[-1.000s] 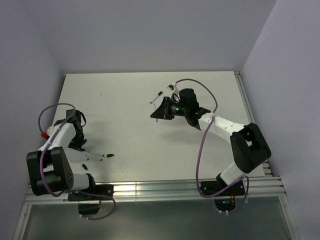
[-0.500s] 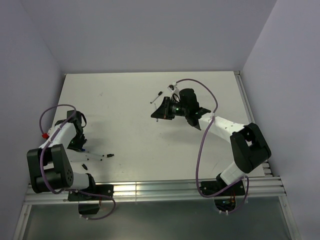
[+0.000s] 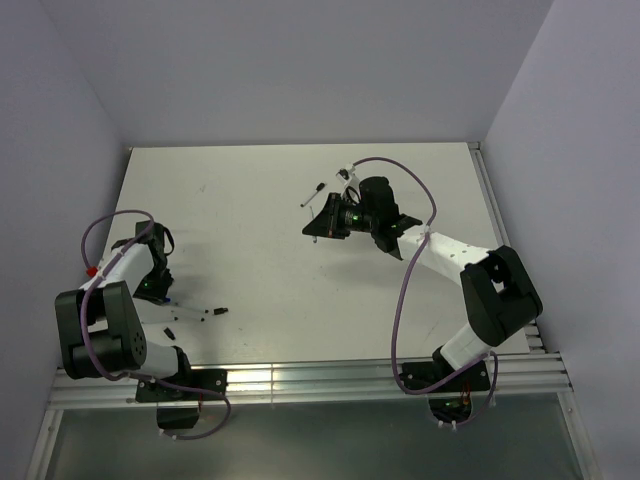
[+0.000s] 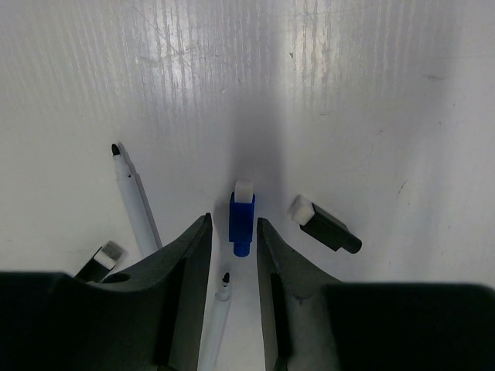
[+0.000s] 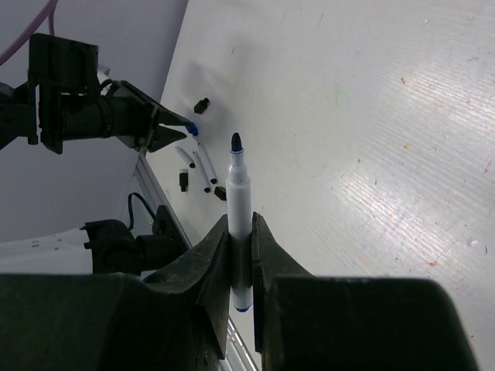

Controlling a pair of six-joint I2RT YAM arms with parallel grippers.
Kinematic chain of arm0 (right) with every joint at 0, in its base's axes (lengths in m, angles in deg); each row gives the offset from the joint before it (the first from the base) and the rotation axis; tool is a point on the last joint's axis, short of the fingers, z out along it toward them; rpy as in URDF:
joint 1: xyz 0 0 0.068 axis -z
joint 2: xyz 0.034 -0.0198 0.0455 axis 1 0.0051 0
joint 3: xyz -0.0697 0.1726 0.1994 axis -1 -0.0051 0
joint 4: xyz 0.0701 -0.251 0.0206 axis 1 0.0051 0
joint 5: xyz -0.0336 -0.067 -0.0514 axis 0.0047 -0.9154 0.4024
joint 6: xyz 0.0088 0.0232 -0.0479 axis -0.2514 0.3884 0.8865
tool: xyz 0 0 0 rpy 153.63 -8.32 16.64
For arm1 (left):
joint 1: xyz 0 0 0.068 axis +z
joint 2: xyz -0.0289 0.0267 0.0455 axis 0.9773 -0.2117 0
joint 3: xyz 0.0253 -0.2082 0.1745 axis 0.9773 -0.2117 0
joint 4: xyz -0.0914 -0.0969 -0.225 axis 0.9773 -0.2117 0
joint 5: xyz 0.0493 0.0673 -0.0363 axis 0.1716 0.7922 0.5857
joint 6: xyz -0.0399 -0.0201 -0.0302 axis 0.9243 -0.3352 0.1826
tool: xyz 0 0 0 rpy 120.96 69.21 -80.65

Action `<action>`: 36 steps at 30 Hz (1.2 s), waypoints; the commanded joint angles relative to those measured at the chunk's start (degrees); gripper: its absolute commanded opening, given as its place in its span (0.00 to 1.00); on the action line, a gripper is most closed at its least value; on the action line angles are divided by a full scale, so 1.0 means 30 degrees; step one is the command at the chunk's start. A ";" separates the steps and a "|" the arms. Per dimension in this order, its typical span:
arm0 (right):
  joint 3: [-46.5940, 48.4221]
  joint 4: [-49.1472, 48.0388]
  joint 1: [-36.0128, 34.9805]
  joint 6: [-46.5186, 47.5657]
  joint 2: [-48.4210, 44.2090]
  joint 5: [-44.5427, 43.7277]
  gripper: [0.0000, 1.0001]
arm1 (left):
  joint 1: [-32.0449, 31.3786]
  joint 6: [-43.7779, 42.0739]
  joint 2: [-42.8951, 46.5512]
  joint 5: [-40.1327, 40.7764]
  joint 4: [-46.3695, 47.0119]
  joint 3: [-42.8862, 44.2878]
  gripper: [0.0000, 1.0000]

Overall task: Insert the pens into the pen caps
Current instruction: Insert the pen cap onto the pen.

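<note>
The blue pen cap (image 4: 242,220) lies on the table between the tips of my left gripper (image 4: 233,232), which is open with a gap on the cap's left side. Further back between its fingers lies a white pen (image 4: 216,309) with a dark tip. A second pen (image 4: 133,197) lies to the left, and a black cap (image 4: 325,226) to the right. My right gripper (image 5: 240,232) is shut on a blue-tipped white pen (image 5: 238,193), held above mid-table with its tip pointing out past the fingertips. In the top view the left gripper (image 3: 158,288) is at the near left and the right gripper (image 3: 315,228) is at the centre.
Another black cap (image 4: 100,261) lies by the left finger. In the top view a pen (image 3: 195,314) and a small cap (image 3: 170,331) lie near the front left. The walls stand close to the left arm. The table's metal rail (image 3: 300,380) runs along the near edge.
The left arm has shifted slightly, its gripper settling over the blue cap. The right arm and its pen have not moved.
</note>
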State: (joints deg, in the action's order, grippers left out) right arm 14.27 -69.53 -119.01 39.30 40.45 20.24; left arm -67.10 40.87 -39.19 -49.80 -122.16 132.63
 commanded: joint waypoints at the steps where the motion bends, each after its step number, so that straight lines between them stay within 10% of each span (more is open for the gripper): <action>1: 0.0107 -0.0399 0.0216 0.0140 0.0015 -0.0104 0.00 | 0.0015 0.0299 -0.0160 -0.0066 0.0165 -0.0008 0.34; 19: 0.0165 -0.0341 0.0362 0.0226 0.0192 -0.0015 0.00 | 0.0044 0.0828 -0.0980 -0.0152 0.0484 -0.0270 0.33; 27: 0.0195 -0.0018 0.0421 0.0491 0.0015 -0.0250 0.00 | 0.0015 0.0593 -0.0747 -0.0505 0.1278 -0.0799 0.02; 36: 0.0487 0.0537 0.0421 0.1105 -0.0219 0.0071 0.00 | 0.0015 -0.0782 0.2588 -0.1383 0.0342 0.0196 0.00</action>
State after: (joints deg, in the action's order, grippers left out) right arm 14.27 -68.22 -118.31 40.86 40.45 19.91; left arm -67.10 41.24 -37.00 -52.22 -119.65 131.45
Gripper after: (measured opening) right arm 0.172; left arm 0.059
